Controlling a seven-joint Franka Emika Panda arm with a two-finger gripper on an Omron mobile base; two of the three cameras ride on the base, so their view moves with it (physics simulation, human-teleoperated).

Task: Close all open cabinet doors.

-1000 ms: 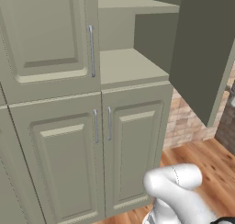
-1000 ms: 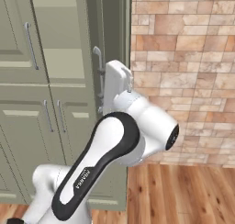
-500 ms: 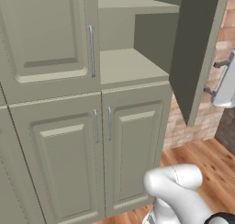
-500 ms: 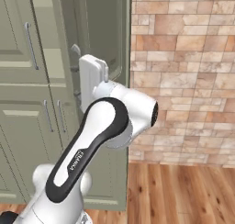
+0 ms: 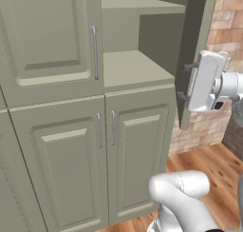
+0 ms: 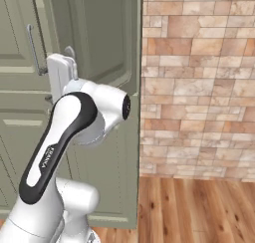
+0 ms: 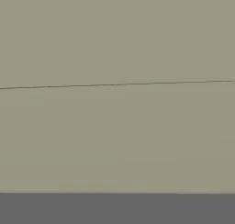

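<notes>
Starting at the left of my left base view, I have the closed upper cabinet door [image 5: 47,41], sage green with a recessed panel, its long silver bar handle [image 5: 94,53] running upright along its right edge. Below it sit the two shorter lower doors [image 5: 99,164], both shut, with their small handles [image 5: 106,129] side by side at the middle seam. To the right of the closed upper door the cupboard stands exposed: I see two shelves [image 5: 135,69] inside, one above the other, both the same green. Further right is the open cabinet door [image 5: 194,50], swung out from the cupboard's right side so that I look at its inner face and its near edge; from the right base view the same door [image 6: 107,33] hangs to the left of the brick wall [image 6: 199,82], which runs down to the wooden floor [image 6: 199,207]. My gripper [image 5: 186,80] is right at the outer side of that open door, low on it, its dark fingertips [image 5: 190,65] reaching toward the door's edge from the white hand. The jaws stand spread wide and hold nothing. Whether the tips actually touch the door I cannot tell. In the hand view I get a flat green panel [image 7: 117,35] very close, crossed by one thin, nearly level line.
</notes>
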